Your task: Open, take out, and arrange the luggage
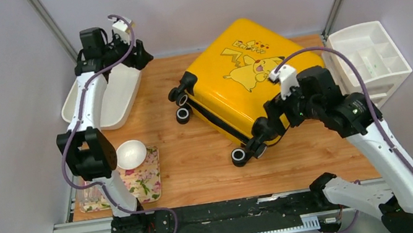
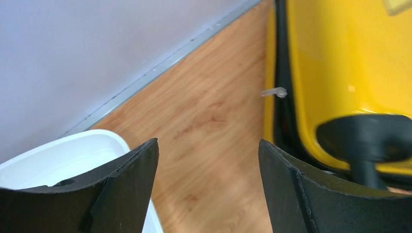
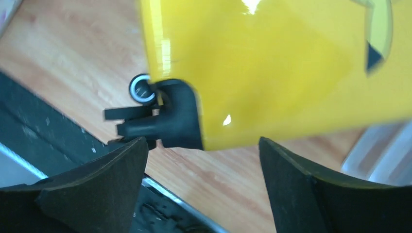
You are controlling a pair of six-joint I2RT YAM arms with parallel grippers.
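Fingers of right arm apart beside luggage

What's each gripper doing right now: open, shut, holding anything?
Left gripper: open, holding nothing.
Right gripper: open, holding nothing, close to the yellow Pikachu suitcase.

The luggage lies shut, print up, on the wooden table.
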